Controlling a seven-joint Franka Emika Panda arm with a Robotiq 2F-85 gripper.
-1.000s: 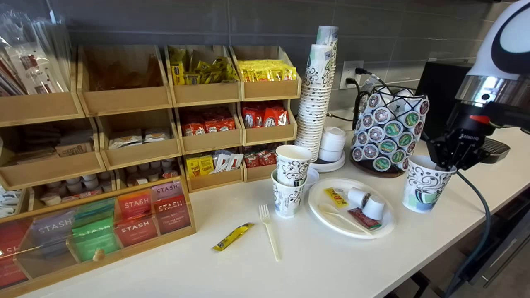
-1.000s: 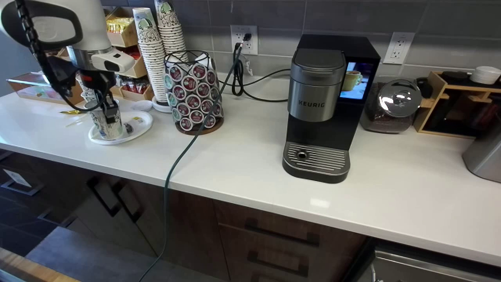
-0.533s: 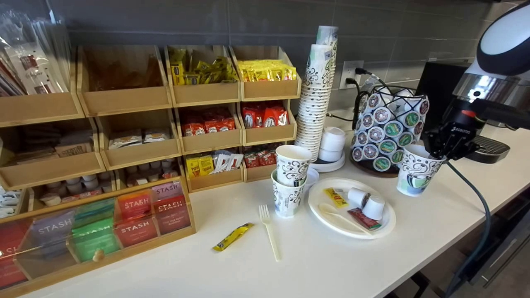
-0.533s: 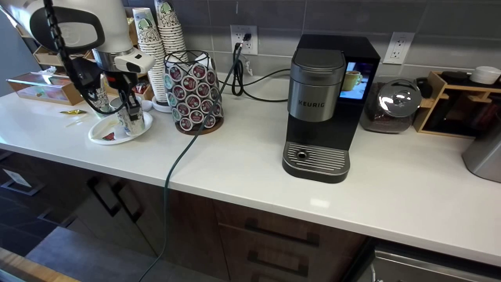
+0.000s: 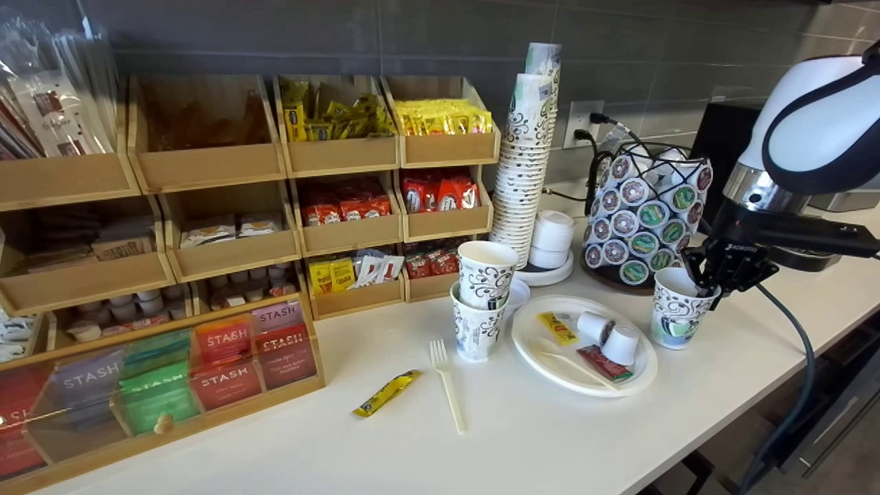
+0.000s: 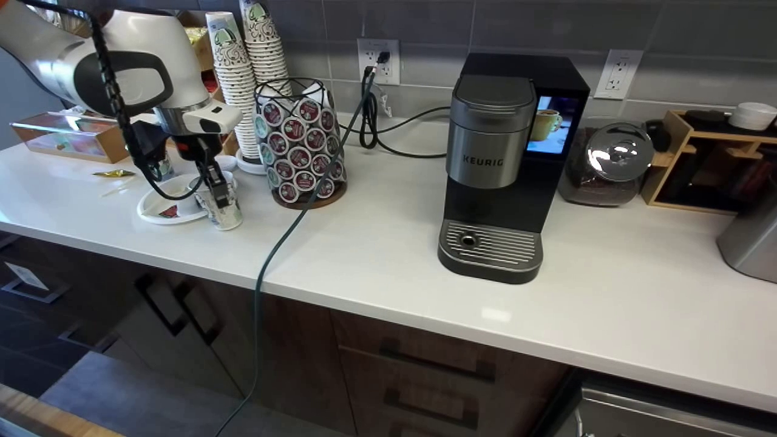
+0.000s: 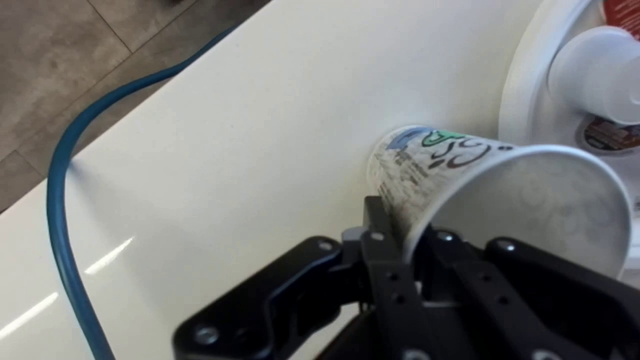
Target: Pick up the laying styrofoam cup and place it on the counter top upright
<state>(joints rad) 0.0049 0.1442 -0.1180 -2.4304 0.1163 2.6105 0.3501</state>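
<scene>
The styrofoam cup (image 5: 674, 323) has its mouth up, slightly tilted, beside the plate. It also shows in an exterior view (image 6: 223, 215) and in the wrist view (image 7: 420, 170). My gripper (image 5: 707, 292) is starting to open at the cup's wall near the rim, one finger inside and one outside, as the wrist view (image 7: 402, 232) shows. The gripper also appears in an exterior view (image 6: 220, 195). The cup's base is at or just above the counter top (image 5: 385, 454); I cannot tell whether it touches. The inner fingertip is hidden by the cup.
A white plate (image 5: 526, 350) with pods and packets is close to the cup. The pod rack (image 5: 639, 220), tall cup stack (image 5: 522, 192) and two nested cups (image 5: 478, 330) stand behind or beside it. A cable (image 6: 291, 230) crosses the counter. A coffee maker (image 6: 491, 139) stands further along.
The gripper carried the cup left and, lately, down in an exterior view. In the opposite view it moved right and down, from in front of the plate to beside it.
</scene>
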